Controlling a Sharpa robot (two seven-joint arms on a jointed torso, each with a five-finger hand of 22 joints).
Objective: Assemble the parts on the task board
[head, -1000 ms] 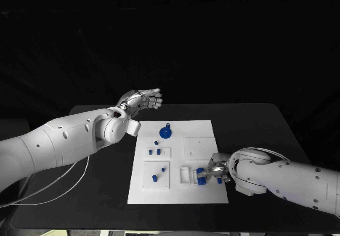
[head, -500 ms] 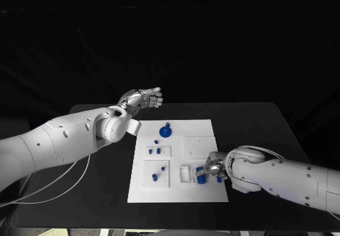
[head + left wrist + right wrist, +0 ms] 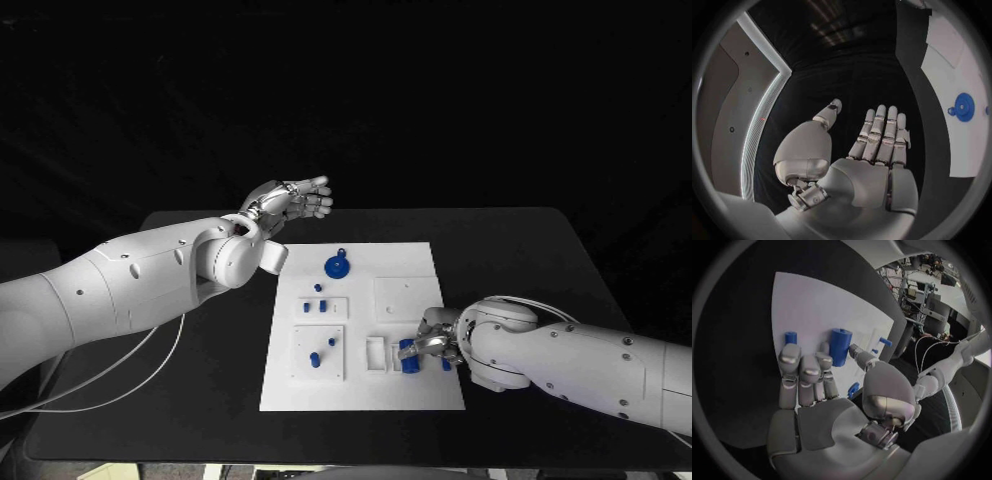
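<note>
The white task board [image 3: 397, 262] lies in the middle of the black table. A blue round part with a loop [image 3: 338, 266] lies near its far edge, and it shows again as the blue round part [image 3: 964, 105]. Small blue pieces [image 3: 322, 306] stand in the board's left blocks. My right hand [image 3: 438, 344] is at the board's near right corner. There its thumb and a finger [image 3: 824, 356] pinch an upright blue cylinder [image 3: 840, 346]. A short blue peg [image 3: 791, 337] stands just beside the fingers. My left hand [image 3: 294, 202] hovers open above the table's far left, fingers straight, holding nothing.
A flat white plate lies on the board [image 3: 811, 305] beyond the cylinder. Black table [image 3: 519, 260] surrounds the board on all sides, with the widest strip to the right.
My right arm has shifted slightly toward the board, and its hand stays at the blue cylinder. The left arm has not moved.
</note>
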